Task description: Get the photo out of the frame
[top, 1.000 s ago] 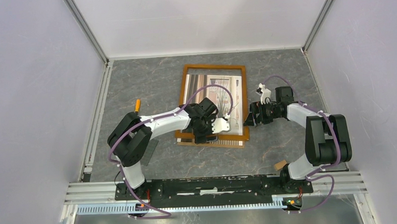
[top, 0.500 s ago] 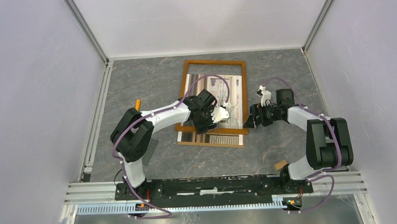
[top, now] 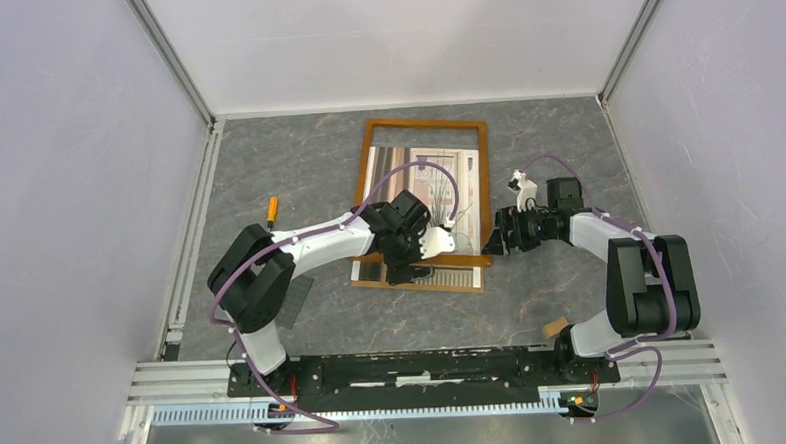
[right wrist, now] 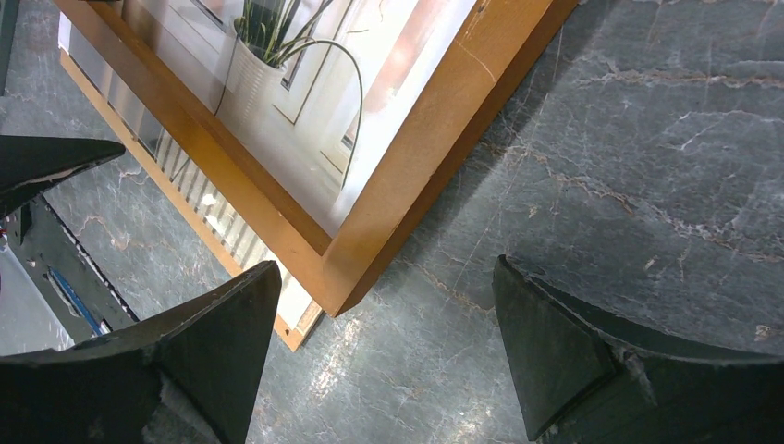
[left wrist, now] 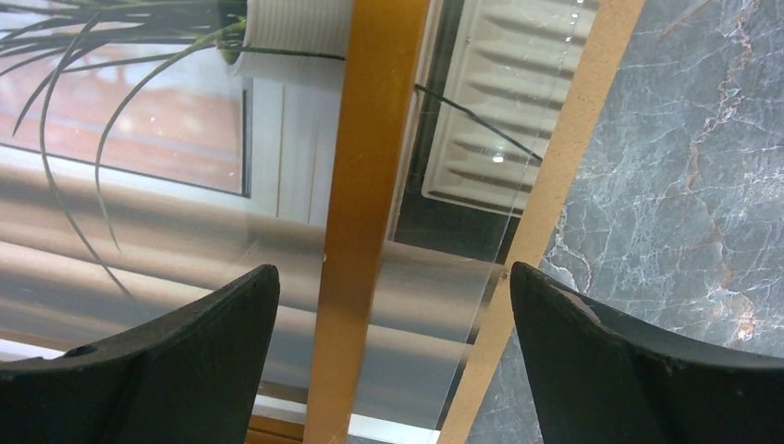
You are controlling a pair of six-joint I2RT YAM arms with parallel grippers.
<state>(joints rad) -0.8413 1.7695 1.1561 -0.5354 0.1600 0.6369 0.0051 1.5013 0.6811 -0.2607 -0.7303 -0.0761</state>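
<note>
Since half a second ago the left gripper [left wrist: 393, 277] has drawn back, and it hangs spread and empty over the near rail of the frame [top: 425, 123]. Beneath its fingers the photo [top: 455, 169], a potted plant by a window, pokes out past that rail. The right gripper [right wrist: 386, 266], also spread, straddles the frame's corner on the table [top: 296, 166].

One frame [top: 423, 124] — one photo [top: 439, 170]

From above, left tool [top: 409, 269] and its arm hide the frame's [top: 425, 126] near-left corner and part of the photo [top: 437, 175]. Left of the frame, orange object [top: 272, 206] too small to identify.
</note>
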